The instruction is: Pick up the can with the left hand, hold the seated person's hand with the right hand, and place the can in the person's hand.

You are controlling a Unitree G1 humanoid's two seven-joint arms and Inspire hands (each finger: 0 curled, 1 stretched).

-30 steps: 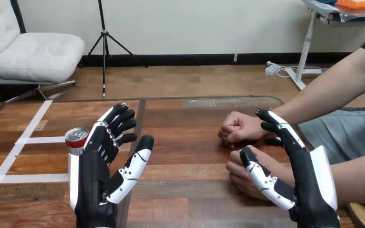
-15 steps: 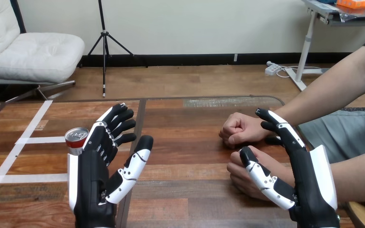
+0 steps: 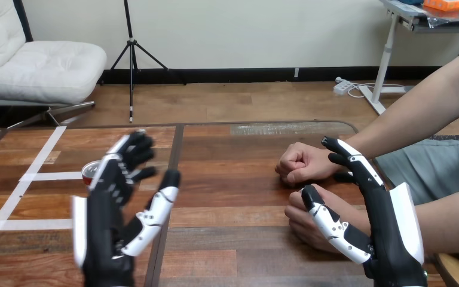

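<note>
Can (image 3: 89,172) now farther behind left hand (image 3: 103,232)

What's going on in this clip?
The robot's left hand is open, fingers partly bent, just in front of the can, which stands ungripped on the table. Its right hand is open over the person's nearer hand, not curled round it. The person's farther hand rests on the table as a fist.

A red can (image 3: 89,174) with a silver top stands upright on the left part of the counter (image 3: 233,200). Well to its right, the person's fist (image 3: 300,162) rests on its side, with the person's other hand (image 3: 302,227) curled just nearer.
</note>
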